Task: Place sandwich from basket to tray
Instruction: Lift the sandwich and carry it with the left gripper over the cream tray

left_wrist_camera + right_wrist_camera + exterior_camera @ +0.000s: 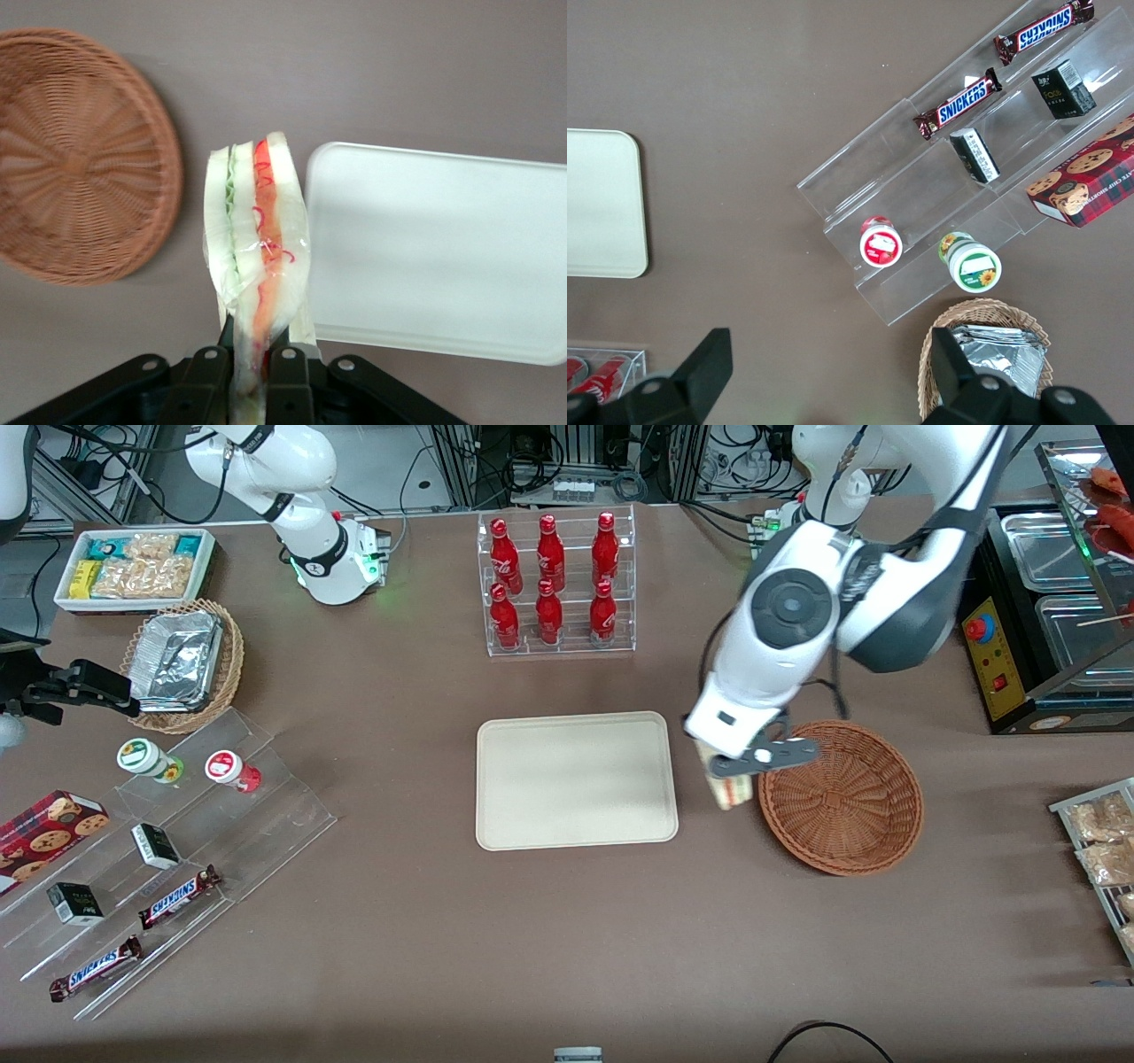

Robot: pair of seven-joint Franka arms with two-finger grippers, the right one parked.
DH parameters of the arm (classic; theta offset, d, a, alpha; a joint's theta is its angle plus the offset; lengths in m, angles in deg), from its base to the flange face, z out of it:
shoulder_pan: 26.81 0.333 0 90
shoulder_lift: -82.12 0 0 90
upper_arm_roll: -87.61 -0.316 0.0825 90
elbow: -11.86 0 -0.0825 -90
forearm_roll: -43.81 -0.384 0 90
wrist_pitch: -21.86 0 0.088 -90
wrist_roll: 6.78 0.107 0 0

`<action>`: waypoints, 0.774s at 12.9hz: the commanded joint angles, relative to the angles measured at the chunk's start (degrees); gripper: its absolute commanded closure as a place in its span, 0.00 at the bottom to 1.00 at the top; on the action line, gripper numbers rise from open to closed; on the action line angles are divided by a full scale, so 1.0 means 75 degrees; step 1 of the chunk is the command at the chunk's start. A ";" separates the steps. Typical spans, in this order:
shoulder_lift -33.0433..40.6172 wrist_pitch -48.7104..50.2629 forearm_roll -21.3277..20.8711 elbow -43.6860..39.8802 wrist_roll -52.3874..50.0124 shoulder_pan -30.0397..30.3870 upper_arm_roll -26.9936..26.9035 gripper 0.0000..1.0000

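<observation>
My gripper [251, 367] is clenched on the wrapped sandwich [257, 239], which hangs above the brown table [532, 939], between the basket [842, 797] and the tray [576, 779], just beside both. On the clear stepped stand [221, 841] toward the parked arm's end, two bars [177, 897] read "SNICKERS". Six red bottles [549, 580] stand in a clear rack, farther from the front camera than the tray.
</observation>
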 commanded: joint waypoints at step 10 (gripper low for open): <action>-0.2463 -0.0402 -0.1910 -0.1324 -0.1716 -0.2140 0.0245 1.00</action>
